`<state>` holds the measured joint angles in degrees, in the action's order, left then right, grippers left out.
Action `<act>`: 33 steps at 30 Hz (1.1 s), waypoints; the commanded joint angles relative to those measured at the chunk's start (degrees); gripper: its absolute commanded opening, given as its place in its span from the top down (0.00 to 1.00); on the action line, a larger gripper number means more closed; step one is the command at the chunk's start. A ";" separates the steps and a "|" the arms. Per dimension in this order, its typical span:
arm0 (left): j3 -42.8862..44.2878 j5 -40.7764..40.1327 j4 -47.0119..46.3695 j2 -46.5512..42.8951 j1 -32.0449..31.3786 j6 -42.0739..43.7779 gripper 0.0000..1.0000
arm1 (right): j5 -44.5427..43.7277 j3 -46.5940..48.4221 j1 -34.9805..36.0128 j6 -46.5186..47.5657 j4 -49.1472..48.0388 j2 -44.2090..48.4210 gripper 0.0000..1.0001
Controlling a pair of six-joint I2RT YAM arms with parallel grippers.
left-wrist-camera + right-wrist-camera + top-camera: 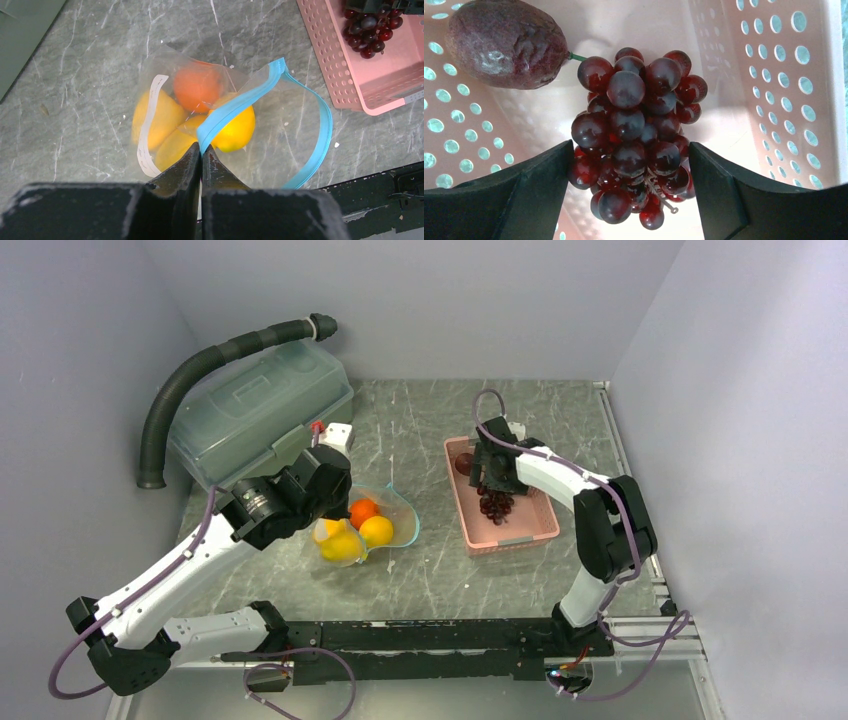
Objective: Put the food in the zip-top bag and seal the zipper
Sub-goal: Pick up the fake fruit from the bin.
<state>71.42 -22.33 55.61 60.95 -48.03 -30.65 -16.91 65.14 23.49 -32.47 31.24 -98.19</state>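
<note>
The clear zip-top bag (280,125) lies on the grey table with its mouth held apart. An orange (197,87) and yellow mango-like pieces (240,130) sit inside it. My left gripper (201,150) is shut on the teal zipper (240,102) at the bag's near edge. In the pink basket (774,75) lie the dark purple grape bunch (636,125) and a reddish-purple round fruit (506,42). My right gripper (631,150) stands open astride the grapes, its left finger against them. From above I see the bag (398,512), left gripper (330,510), right gripper (495,485) and grapes (497,504).
A translucent green-grey lidded box (260,410) stands at the back left with a black hose (200,370) curving over it. The pink basket (510,535) is right of the bag. The black rail (430,635) runs along the near table edge.
</note>
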 commanded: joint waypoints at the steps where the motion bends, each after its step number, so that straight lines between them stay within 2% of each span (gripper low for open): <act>1: 0.14 -0.38 -0.42 -1.48 0.14 0.35 0.90 | 0.68 -0.92 -0.28 -0.78 -3.61 -0.42 0.17; 9: 0.68 -0.04 -0.02 -1.30 0.19 0.09 0.91 | 2.83 -2.76 -0.28 -0.24 -5.04 0.15 0.48; 17: 0.88 0.37 -0.08 -1.09 0.20 -0.02 0.91 | 3.11 -2.77 -0.37 0.56 -4.06 3.04 0.89; 20: 1.08 0.40 -0.04 -1.09 0.13 -0.02 0.91 | 3.02 -2.70 -0.37 0.64 -3.50 5.00 0.98; 33: 1.34 0.54 0.02 -1.45 0.21 -0.20 0.91 | 3.77 -2.92 -0.37 0.94 -1.26 17.07 1.00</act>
<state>71.42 -22.26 56.03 60.84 -48.03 -30.74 -13.08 62.04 23.40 -32.32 29.78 -86.13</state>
